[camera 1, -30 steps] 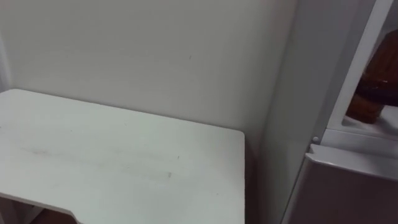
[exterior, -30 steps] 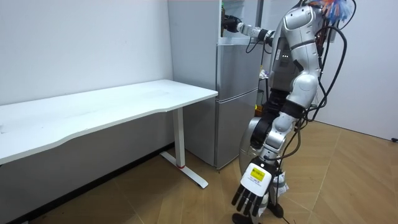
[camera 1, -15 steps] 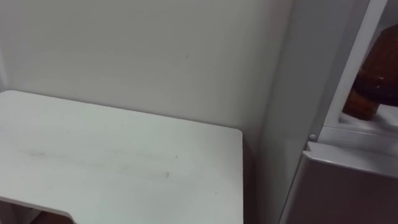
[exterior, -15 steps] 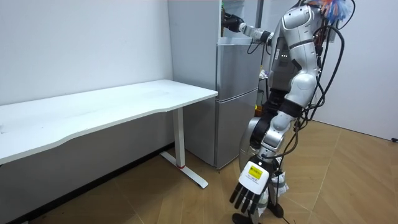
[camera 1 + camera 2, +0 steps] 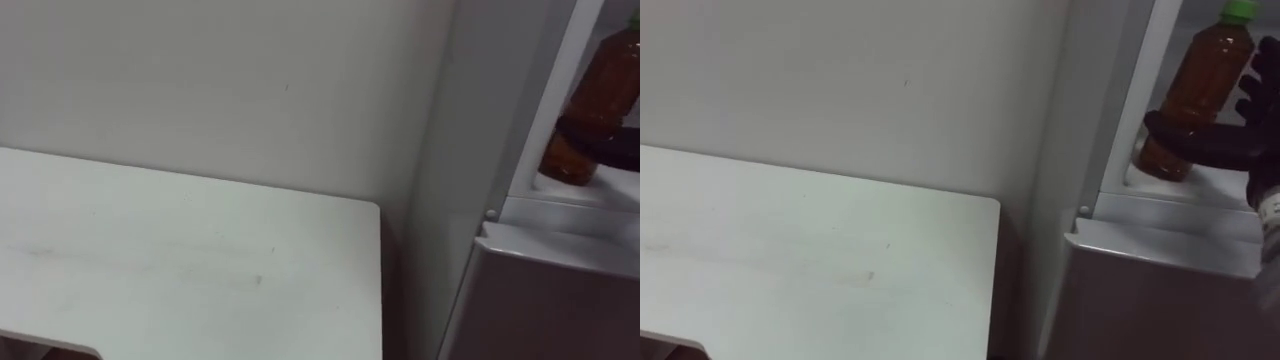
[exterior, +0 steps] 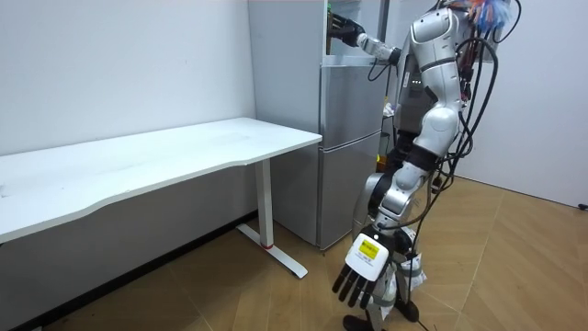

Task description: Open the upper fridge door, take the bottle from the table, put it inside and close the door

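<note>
The right hand [image 5: 1230, 148] is open at the lower part of the bottle [image 5: 1200, 80], one dark finger crossing in front of the brown liquid. The bottle stands upright on the white shelf [image 5: 1200, 192] in the upper compartment of the fridge [image 5: 1160, 285], with its base just below that finger. The right eye view takes in the bottle's green cap [image 5: 1238, 10] above the hand, while the left eye view cuts the bottle off at the shoulder and shows the hand as no more than a dark band across it. Well to the left of the hand and lower lies the white bench [image 5: 790, 260], bare against the wall [image 5: 890, 80]. The room view adds the robot standing before the fridge with its right arm raised and reaching into the open compartment. Its left hand [image 6: 360, 276] hangs low at its side above the wooden floor [image 6: 276, 294], fingers loosely spread and holding nothing.
</note>
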Tool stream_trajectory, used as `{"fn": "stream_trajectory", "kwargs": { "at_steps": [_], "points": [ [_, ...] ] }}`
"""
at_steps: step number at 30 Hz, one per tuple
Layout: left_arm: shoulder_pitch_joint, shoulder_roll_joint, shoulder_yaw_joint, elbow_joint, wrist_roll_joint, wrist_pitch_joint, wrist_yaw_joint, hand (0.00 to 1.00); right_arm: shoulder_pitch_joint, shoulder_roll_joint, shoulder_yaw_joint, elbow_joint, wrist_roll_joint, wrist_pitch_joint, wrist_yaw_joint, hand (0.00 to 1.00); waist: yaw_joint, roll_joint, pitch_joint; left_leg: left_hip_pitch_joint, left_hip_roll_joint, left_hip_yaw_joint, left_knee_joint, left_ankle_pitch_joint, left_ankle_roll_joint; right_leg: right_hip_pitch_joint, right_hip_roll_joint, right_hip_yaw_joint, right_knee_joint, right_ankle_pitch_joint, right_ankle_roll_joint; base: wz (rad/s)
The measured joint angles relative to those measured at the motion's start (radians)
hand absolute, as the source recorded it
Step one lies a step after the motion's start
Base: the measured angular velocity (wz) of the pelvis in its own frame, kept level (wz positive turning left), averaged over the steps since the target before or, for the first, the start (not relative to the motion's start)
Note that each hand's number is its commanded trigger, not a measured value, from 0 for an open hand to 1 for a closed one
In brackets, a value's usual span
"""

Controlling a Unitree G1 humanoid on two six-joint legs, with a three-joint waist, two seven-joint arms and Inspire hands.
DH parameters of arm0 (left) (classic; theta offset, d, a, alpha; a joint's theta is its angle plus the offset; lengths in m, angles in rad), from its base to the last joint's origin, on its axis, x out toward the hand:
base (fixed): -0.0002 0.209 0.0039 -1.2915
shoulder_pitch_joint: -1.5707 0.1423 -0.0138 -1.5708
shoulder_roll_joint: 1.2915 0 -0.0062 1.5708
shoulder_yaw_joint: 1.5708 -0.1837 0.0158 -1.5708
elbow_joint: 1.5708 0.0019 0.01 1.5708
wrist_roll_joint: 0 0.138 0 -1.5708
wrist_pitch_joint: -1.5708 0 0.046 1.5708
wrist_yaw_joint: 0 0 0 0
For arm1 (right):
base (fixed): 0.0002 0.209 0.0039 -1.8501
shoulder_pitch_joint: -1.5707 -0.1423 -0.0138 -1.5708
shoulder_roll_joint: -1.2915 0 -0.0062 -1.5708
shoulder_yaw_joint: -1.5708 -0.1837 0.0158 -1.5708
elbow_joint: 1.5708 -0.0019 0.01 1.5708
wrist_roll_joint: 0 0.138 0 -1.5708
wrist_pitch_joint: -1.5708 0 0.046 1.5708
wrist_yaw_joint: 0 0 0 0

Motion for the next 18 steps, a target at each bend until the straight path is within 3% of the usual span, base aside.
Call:
{"fn": "stream_trajectory", "kwargs": {
  "at_steps": [5,9,18],
  "points": [
    [0.009,-0.001,0.000,0.001,-0.001,-0.003,0.000,0.00,0.060,0.043,-0.086,-0.117,-0.029,-0.026,-0.047,0.00,-0.003,0.008,-0.0045,-0.006,-0.007,0.004,0.000,0.000,0.000,-0.013,0.001,0.010,-0.001,0.000,0.000,-0.02],
    [0.007,-0.002,0.000,0.002,-0.001,-0.010,0.000,0.00,0.072,0.046,-0.108,-0.145,-0.039,-0.057,-0.078,0.00,-0.010,0.010,-0.0039,-0.004,-0.007,0.007,0.000,0.000,0.000,-0.007,0.001,0.011,-0.003,0.000,0.000,-0.01],
    [0.007,-0.014,0.000,0.008,-0.003,-0.012,0.010,0.00,0.154,0.088,-0.159,-0.172,-0.112,-0.064,-0.120,0.00,-0.027,0.005,-0.0046,-0.009,-0.007,0.010,-0.003,0.001,0.000,-0.024,0.004,0.022,-0.015,0.000,0.001,-0.01]
  ]
}}
